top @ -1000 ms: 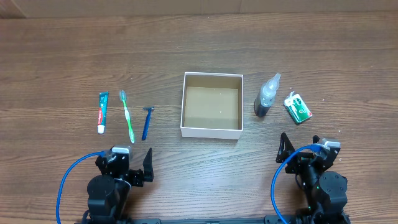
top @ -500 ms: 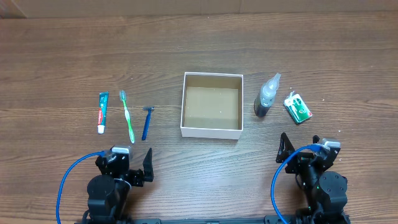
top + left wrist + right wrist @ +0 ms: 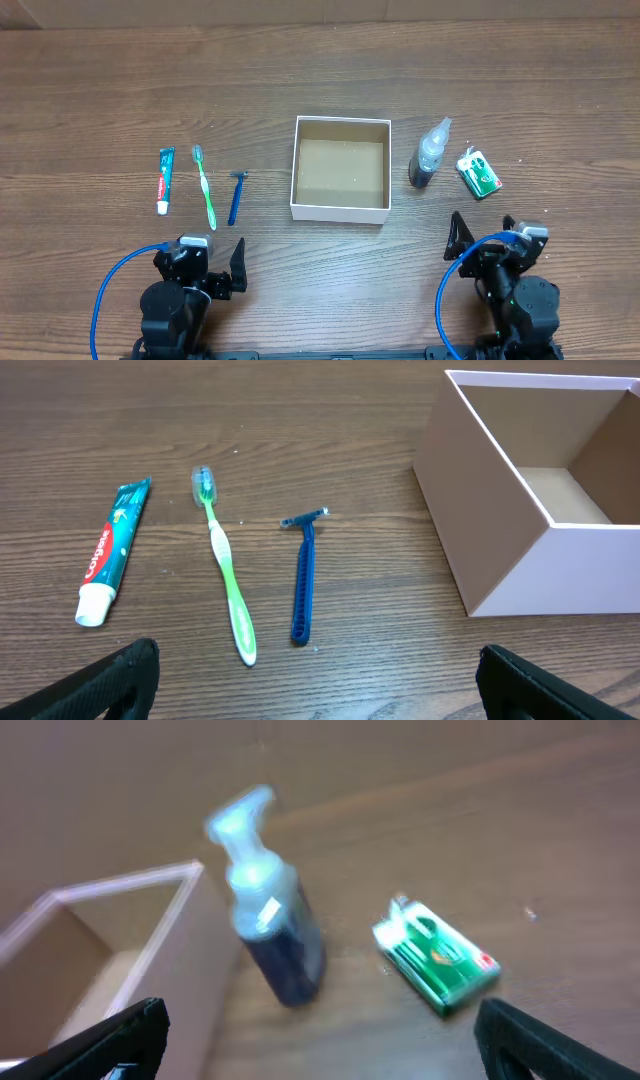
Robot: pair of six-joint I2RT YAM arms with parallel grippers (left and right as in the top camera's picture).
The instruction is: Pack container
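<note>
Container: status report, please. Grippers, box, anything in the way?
Left gripper open, right gripper open, both empty. Container empty, upright, mid-table. Toothpaste, toothbrush, razor on its left; bottle, green packet on its right. Nothing blocking.

Ahead of the left fingers (image 3: 100, 682), a toothpaste tube (image 3: 107, 550), a toothbrush (image 3: 225, 575) and a razor (image 3: 303, 575) were laid side by side on the table (image 3: 330, 420), left to right, with the container (image 3: 520, 575) further right. Ahead of the right fingers (image 3: 560, 1040), a bottle (image 3: 270, 920) was placed just beside the container, a packet (image 3: 437, 960) right of it.
</note>
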